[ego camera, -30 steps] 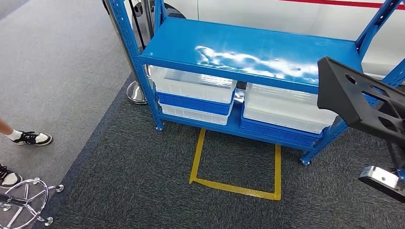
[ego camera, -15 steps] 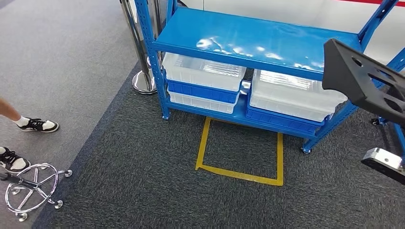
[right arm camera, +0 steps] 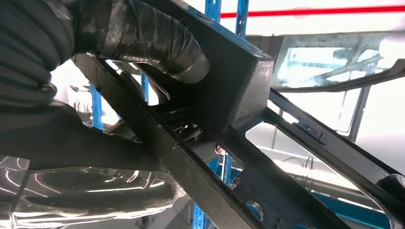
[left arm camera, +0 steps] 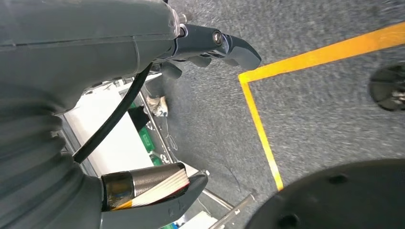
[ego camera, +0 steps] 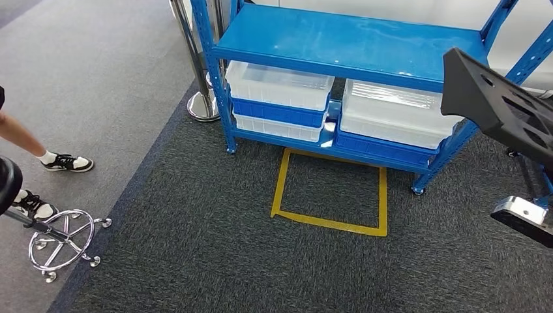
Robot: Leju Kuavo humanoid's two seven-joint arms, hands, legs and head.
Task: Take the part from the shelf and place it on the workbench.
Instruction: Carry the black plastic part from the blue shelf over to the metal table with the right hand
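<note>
The part (ego camera: pixel 502 114) is a bulky black frame with cut-out holes, held up at the right of the head view in front of the blue shelf (ego camera: pixel 345 42). In the right wrist view my right hand (right arm camera: pixel 143 43) grips the black part (right arm camera: pixel 229 95), thumb wrapped over one edge and fingers behind it. A silver piece of my right arm (ego camera: pixel 522 218) shows below the part. My left hand (left arm camera: pixel 119 57) hangs over the dark carpet with its thumb and fingers (left arm camera: pixel 229 45) apart and nothing between them.
White and blue bins (ego camera: pixel 280 85) (ego camera: pixel 391 111) fill the shelf's lower level. A yellow tape square (ego camera: pixel 329 222) marks the carpet before it. A chrome post (ego camera: pixel 202 104) stands at the shelf's left corner. A stool base (ego camera: pixel 62 241) and a person's feet (ego camera: pixel 65 162) are at left.
The whole picture has shifted: the camera has moved, the shelf now sits higher and smaller, and the stool and the person's legs show more. The part stays in my right hand.
</note>
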